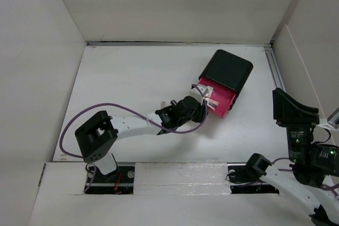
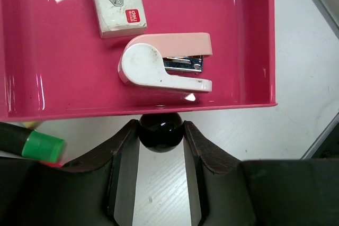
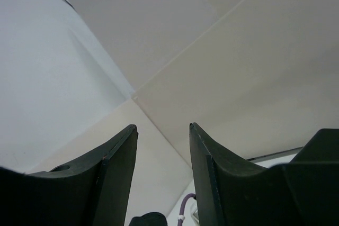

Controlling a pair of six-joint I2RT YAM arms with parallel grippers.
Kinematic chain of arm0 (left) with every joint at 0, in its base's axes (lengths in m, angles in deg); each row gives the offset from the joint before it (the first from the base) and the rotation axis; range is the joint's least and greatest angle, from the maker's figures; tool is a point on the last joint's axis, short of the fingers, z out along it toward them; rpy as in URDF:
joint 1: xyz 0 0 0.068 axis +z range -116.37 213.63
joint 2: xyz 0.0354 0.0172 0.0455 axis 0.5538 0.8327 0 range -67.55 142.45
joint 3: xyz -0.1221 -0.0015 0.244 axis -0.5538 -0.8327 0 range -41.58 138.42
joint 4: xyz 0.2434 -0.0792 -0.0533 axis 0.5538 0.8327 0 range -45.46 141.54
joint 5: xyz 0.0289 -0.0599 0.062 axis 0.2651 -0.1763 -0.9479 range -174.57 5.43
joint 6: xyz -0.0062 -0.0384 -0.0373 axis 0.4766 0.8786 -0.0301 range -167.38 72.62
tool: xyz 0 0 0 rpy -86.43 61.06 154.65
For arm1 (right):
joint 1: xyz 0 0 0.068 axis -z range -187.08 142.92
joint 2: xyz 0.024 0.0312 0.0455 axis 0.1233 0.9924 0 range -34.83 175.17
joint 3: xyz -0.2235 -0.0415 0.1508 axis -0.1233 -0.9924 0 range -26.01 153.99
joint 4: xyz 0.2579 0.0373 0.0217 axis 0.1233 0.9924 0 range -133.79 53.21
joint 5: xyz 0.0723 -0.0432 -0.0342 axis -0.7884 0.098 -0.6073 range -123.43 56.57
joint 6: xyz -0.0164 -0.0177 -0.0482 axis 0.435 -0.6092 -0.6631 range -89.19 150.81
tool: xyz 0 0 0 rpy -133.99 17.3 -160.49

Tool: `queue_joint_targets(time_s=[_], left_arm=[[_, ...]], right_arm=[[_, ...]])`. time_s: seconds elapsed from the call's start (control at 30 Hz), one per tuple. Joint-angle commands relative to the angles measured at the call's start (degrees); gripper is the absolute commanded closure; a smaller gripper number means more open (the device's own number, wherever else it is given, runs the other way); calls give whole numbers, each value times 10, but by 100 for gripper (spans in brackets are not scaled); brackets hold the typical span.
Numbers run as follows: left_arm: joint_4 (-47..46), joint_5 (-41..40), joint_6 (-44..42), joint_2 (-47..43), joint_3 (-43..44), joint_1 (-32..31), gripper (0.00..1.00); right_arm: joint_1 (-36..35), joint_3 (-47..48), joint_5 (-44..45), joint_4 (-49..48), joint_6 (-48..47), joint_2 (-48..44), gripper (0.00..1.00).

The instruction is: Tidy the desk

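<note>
Your counter (image 1: 127,78) is a matte white rectangle. Its long axis runs left to right in the top view, and it fills the walled bay ahead of both arm bases. Your left gripper (image 2: 160,129) is clamped on the black knob (image 2: 160,135) of the pink drawer (image 2: 63,78), which stands open from the black cabinet (image 1: 229,71) at right rear, with a stapler (image 2: 159,64) inside. Your right gripper (image 3: 163,146) is raised off to the right, fingers apart, holding nothing.

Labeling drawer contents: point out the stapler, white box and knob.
stapler (image 2: 151,64): left wrist view, on its white body.
white box (image 2: 116,2): left wrist view, on its top face.
knob (image 2: 160,133): left wrist view, on the black ball.
</note>
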Motion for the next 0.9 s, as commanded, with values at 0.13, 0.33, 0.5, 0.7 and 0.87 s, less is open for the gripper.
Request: queue_joint_targets(time_s=[0.13,0.33,0.5,0.7,0.87], left_arm=[[-30,-57,-16,-6,68,1,88],[-20,-74,-32,26,114,1,88],[-10,-91,-53,74,166,1,88],[1,-123,-65,115,208,1,85],[-2,-135,-53,151,237,15,83]], right_arm=[[4,-3,14,-10,-3,1,50],[4,1,15,-5,-2,22,50],[4,3,18,0,-4,29,50],[4,-1,24,0,-6,26,50],[4,-6,29,-1,-7,33,50]])
